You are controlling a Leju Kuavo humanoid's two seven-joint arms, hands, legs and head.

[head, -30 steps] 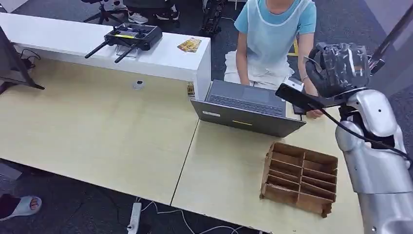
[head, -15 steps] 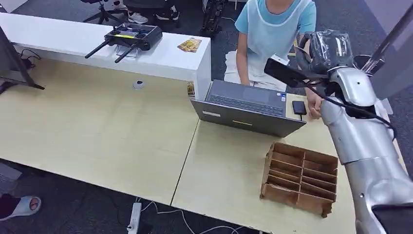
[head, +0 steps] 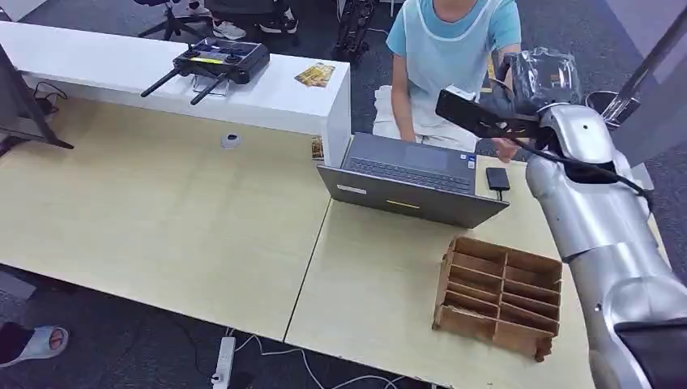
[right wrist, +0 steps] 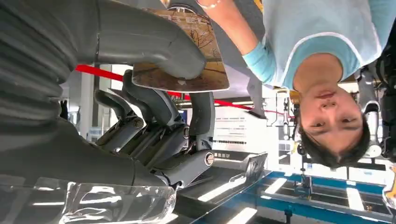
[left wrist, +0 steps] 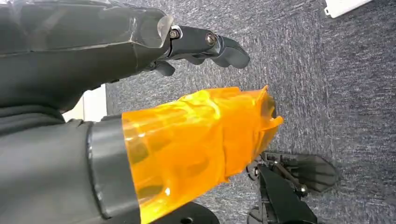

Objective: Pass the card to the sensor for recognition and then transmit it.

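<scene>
Head view: right hand point(head: 544, 79) raised at the far right of the desk point(head: 162, 219), wrapped in clear film, just in front of a seated person point(head: 450, 49) in a light blue top. Right wrist view: card point(right wrist: 187, 70) pinned between the thick grey thumb and the darker fingers point(right wrist: 154, 107) curled beneath it, printed face brownish, held out toward the person's forearm. Hard to tell from above, where the card is hidden behind the hand and a dark flat part juts out beside it. Below the hand, on the desk: small black device point(head: 497, 178), possibly the sensor, lying just right of an open grey laptop point(head: 413, 178) and apart from the hand. Nearer on the same desk: brown cardboard organiser point(head: 501, 296) with slotted compartments. Farther left: white raised shelf point(head: 121, 81) carrying a black controller point(head: 212, 61) with two antennas and a small yellow packet point(head: 315, 74).

Left wrist view: left hand point(left wrist: 140, 93) hanging over grey carpet, thumb covered in orange film, dark fingers point(left wrist: 210, 44) stretched out and apart from the thumb, nothing held.
</scene>
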